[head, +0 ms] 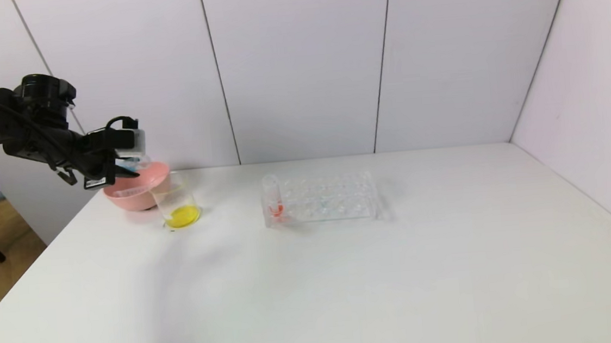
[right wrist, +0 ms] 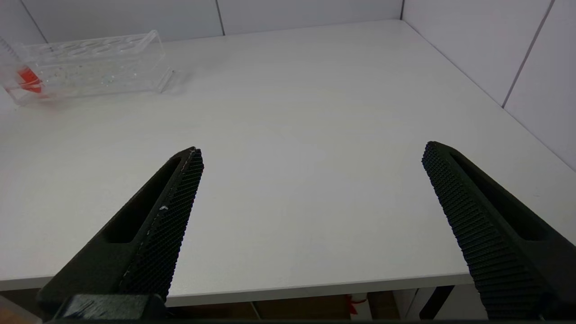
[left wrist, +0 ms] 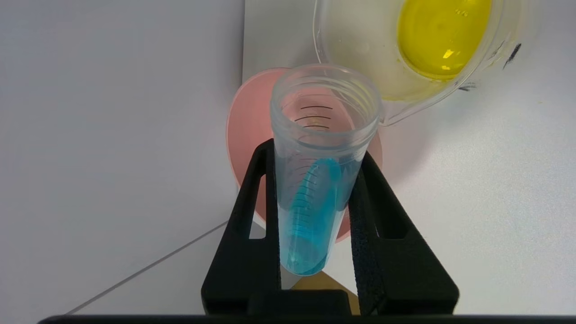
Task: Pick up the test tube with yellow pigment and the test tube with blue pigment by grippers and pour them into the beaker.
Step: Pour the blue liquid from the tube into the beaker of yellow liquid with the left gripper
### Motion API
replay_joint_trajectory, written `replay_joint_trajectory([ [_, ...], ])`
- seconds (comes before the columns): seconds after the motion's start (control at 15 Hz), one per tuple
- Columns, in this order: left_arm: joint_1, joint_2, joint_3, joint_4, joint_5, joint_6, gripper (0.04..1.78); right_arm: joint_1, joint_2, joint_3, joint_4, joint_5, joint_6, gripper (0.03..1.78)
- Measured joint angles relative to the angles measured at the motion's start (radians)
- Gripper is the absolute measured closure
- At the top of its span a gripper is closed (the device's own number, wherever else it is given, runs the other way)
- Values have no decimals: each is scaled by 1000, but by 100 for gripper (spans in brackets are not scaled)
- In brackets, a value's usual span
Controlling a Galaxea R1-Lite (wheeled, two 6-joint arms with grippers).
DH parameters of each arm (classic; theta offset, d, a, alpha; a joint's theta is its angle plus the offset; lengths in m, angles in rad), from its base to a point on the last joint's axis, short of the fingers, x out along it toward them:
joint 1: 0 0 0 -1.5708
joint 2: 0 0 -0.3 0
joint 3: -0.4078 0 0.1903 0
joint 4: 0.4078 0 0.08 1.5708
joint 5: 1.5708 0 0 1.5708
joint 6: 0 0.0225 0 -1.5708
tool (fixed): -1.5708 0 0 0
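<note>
My left gripper (head: 130, 171) is at the table's far left, shut on the test tube with blue pigment (left wrist: 315, 189). It holds the tube tilted over the pink bowl, and the blue liquid lies along the tube's side. The tube's open mouth is close to the beaker's rim. The beaker (head: 177, 203) stands beside the bowl with yellow liquid at its bottom; it also shows in the left wrist view (left wrist: 432, 49). In the head view the tube (head: 140, 162) is barely visible. The test tube with yellow pigment lies emptied in the pink bowl. My right gripper (right wrist: 312, 150) is open and empty over the table's front edge.
A pink bowl (head: 138, 193) sits at the far left corner, touching the beaker. A clear tube rack (head: 329, 197) stands mid-table with an orange-red tube (head: 274, 198) at its left end. The wall runs close behind them.
</note>
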Motion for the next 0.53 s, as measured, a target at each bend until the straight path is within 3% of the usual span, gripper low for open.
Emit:
replay_joint_trajectory([
  [0.53,-21,5,-1,5,35,3,137,0,0,0,0,0,0,4],
])
